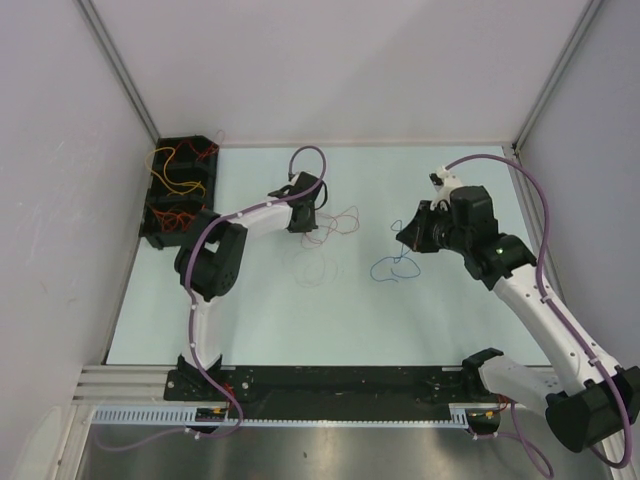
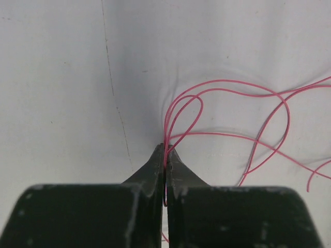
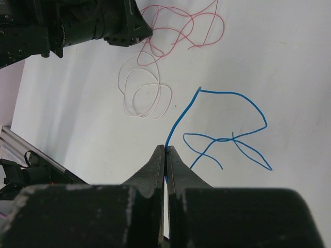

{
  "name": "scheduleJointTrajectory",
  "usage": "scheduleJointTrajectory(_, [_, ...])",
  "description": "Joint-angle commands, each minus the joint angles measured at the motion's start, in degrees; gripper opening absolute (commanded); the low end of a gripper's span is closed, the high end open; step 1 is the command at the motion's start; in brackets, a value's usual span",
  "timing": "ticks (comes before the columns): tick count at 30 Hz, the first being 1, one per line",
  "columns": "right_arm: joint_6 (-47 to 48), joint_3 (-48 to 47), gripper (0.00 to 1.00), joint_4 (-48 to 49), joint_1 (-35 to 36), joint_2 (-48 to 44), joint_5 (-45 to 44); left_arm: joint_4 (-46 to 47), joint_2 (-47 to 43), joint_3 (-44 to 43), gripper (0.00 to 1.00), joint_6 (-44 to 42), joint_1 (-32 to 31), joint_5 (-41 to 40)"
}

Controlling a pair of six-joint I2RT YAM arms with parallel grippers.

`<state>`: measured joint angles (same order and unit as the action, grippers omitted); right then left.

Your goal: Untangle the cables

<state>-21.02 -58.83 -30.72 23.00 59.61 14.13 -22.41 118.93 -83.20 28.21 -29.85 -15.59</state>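
Grips | left tool [image 2: 165, 148] pinches pink cable [image 2: 226, 80], looping rightward | right tool [image 3: 166, 149] pinches blue cable [image 3: 227, 93], running ahead

Plain white walls [image 1: 340, 60] on 3 sides w/ alu corner posts [image 1: 118, 65]. Pale tabletop [image 1: 440, 320], evenly lit. Slotted alu rail [image 1: 120, 382] at near edge

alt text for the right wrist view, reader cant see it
The right gripper is shut on a blue wire that loops across the white table. Beyond it lie a pale coiled wire and a pink wire, with the black left gripper reaching the pink one at top left.
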Motion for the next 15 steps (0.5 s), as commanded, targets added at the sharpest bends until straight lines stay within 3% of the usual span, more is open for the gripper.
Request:
scheduleJointTrajectory(1, [-0.96,0.20,0.00,2.86,-0.24,0.68,1.42,-0.08,0.60,0.49,0.00,-0.78,0.49,0.39])
scheduleJointTrajectory(15, [-3.94,3.54,0.00,7.07,-0.07,1.73,2.39,-8.78,-14.95,-5.30,0.00,-4.39,5.32,1.97])
